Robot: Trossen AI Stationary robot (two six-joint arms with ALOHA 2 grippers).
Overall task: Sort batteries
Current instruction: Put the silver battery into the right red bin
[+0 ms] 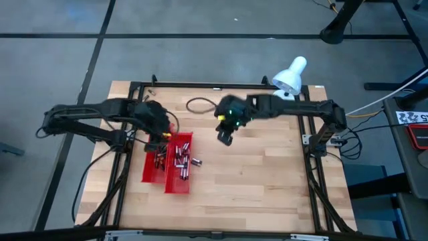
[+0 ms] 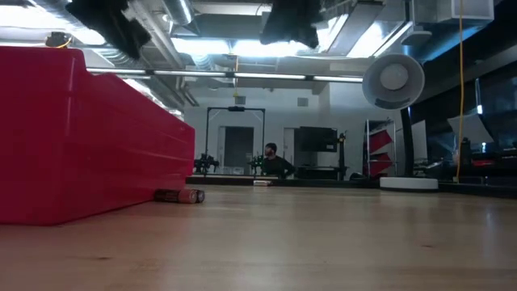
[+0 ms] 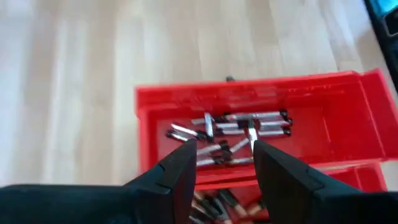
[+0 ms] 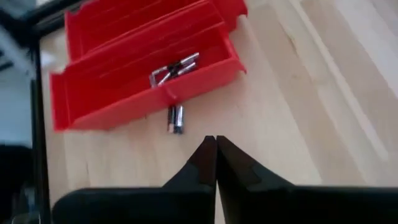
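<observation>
Now my left gripper (image 3: 222, 144) hangs with parted, empty fingers above the batteries (image 3: 239, 127) in the red tray (image 3: 323, 99), so I judge another pick is next, perhaps one of the two stray batteries (image 4: 176, 118) beside it, while my right gripper (image 4: 216, 142) is moving, closed.

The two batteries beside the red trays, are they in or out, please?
Out: the batteries lie on the wooden table, just outside the nearer red tray.

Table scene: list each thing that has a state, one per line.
Left gripper: open, empty, above the red trays.
Right gripper: shut, empty, above bare table.
Batteries: lying loose in the trays.
Stray batteries: lying on the table beside a tray.
</observation>
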